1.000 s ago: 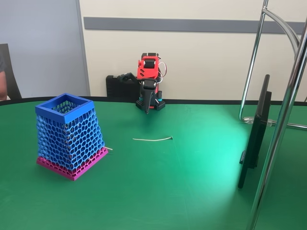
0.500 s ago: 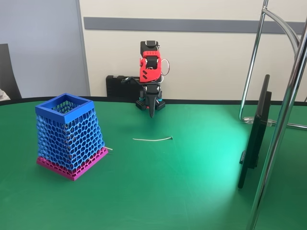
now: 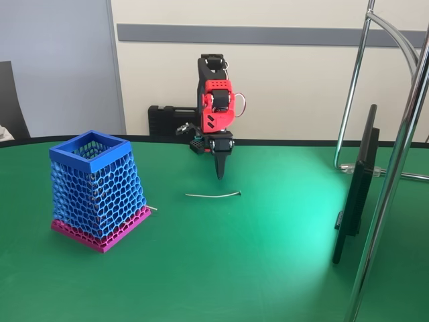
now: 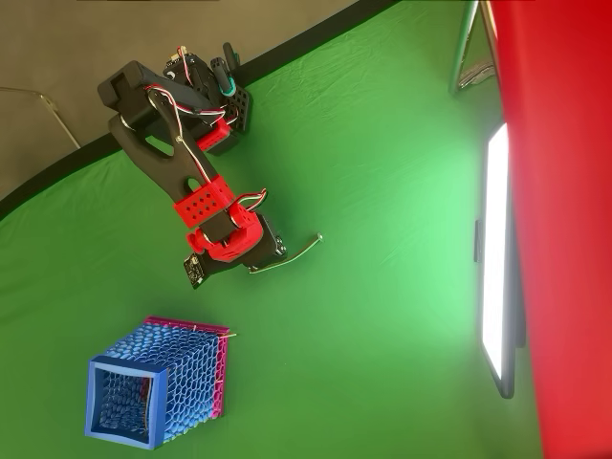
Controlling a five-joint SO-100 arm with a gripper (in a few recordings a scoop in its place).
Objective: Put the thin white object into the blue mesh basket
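Your red-and-black hand [image 3: 220,173] points down above the green counter [image 3: 268,255], its fingers seemingly pressed together with nothing in them, though the gap is hard to judge. The thin whitish curved strip [image 3: 213,195] lies flat on the counter just in front of it, well apart from the blue honeycomb-mesh basket [image 3: 98,188], which stands upright on its magenta base.

blue honeycomb basket [image 3: 98,184] on magenta base, green table [image 3: 221,268], whitish strip [image 3: 213,195]
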